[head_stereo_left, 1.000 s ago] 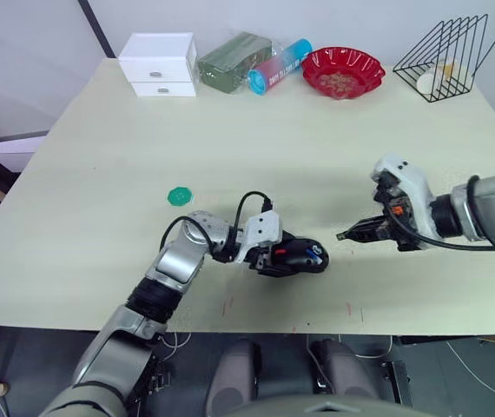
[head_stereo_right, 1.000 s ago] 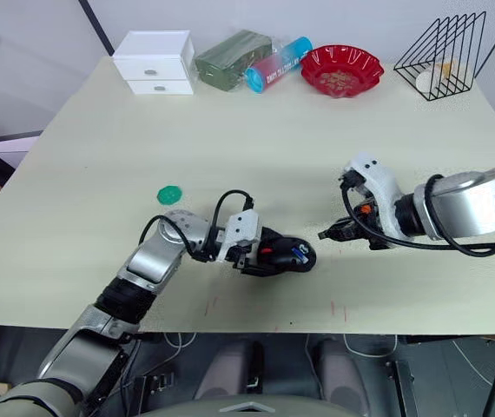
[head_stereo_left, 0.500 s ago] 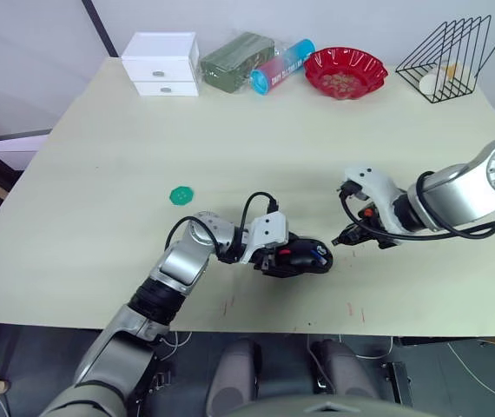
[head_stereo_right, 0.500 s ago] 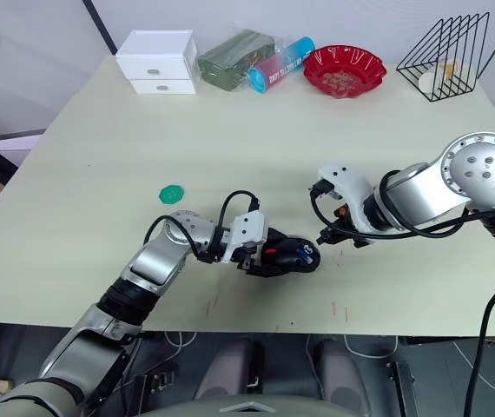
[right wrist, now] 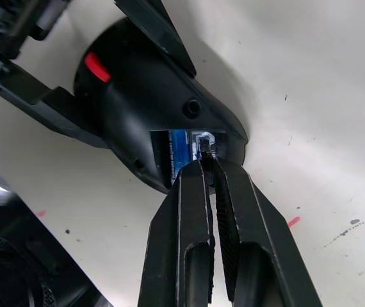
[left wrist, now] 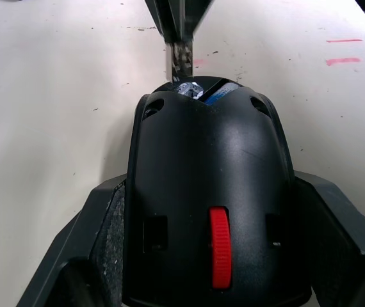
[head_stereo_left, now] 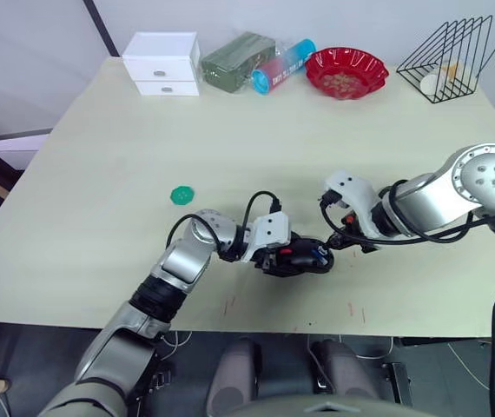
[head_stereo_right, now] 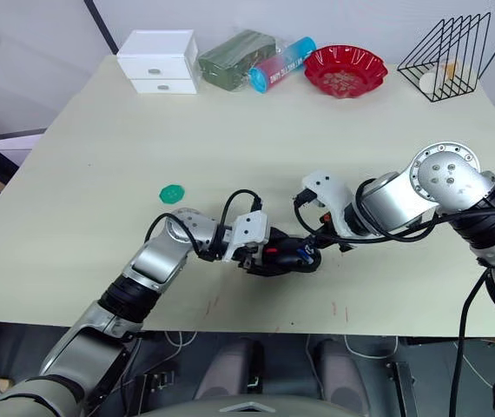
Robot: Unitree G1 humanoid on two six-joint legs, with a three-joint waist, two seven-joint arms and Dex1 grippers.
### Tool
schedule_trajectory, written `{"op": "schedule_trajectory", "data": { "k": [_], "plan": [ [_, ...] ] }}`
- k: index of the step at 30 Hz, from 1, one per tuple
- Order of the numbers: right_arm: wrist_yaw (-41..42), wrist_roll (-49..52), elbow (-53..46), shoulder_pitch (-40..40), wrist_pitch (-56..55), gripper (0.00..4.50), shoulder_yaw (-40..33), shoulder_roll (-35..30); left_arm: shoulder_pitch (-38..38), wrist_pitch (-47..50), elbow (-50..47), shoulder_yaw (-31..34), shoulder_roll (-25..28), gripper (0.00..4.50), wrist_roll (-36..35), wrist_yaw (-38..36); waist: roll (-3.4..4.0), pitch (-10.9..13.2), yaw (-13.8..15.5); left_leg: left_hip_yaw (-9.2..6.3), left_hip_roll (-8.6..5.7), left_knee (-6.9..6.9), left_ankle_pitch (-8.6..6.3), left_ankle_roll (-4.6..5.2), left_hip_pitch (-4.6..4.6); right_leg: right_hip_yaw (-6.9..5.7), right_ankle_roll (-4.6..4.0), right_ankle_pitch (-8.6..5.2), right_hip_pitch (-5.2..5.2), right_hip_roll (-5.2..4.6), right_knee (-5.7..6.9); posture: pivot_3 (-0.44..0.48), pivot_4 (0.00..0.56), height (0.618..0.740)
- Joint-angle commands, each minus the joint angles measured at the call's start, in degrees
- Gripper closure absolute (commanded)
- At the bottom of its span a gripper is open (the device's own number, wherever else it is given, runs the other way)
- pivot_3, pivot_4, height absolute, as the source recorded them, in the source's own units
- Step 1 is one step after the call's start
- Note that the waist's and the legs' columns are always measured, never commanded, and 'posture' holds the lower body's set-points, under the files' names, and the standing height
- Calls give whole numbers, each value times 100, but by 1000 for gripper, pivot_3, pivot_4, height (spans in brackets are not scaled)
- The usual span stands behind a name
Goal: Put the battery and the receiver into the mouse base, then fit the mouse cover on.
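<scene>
Left claw (head_stereo_left: 275, 258) is clenched on the mouse base (left wrist: 211, 192), which rests on the surface (head_stereo_left: 230, 139) between its fingers. Right claw (right wrist: 209, 155) is pinched closed on a small metallic piece at the base's open compartment, beside the blue-ended battery (right wrist: 177, 141) seated inside.

One mouse base (head_stereo_left: 300, 259) sits between two pincers, the left pincer (head_stereo_left: 284, 258) and the right pincer (head_stereo_left: 335, 242). One blue-ended battery (right wrist: 173, 144) shows inside the base, at the right pincer's tips. Beyond the left pincer lies one green disc (head_stereo_left: 181, 195). Far past both pincers, along the counter (head_stereo_left: 230, 139), stand one white drawer box (head_stereo_left: 160, 63), one green packet (head_stereo_left: 235, 59), one tube (head_stereo_left: 281, 66), one red bowl (head_stereo_left: 346, 70) and one wire rack (head_stereo_left: 454, 54).
</scene>
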Motion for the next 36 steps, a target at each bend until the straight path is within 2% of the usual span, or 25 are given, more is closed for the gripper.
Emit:
{"op": "schedule_trajectory", "data": {
  "k": [1, 20, 36],
  "plan": [
    [36, 101, -61, -250, 75, 4500, 29, 17, 14, 75, 38, -204, -1, 1534, 151, -7, 0, 0, 0, 0, 0, 0, 0, 0, 0, -1, 0, 0, 0, 0, 0, 0, 150, 740],
    [65, 101, 268, -591, 277, 4500, 420, 180, 98, 107, 4, -249, -10, 1534, 155, 71, 0, 0, 33, -6, 0, 0, 0, 0, -1, -8, -1, 0, 1, 0, -1, 0, 150, 740],
    [-125, 101, 217, -422, 237, 4500, 497, 289, 129, 131, 33, -262, -6, 1534, 130, 74, 0, 0, 41, -7, 0, -1, 0, 0, -2, -9, -1, 0, 1, 0, -2, 0, 150, 740]
  ]
}}
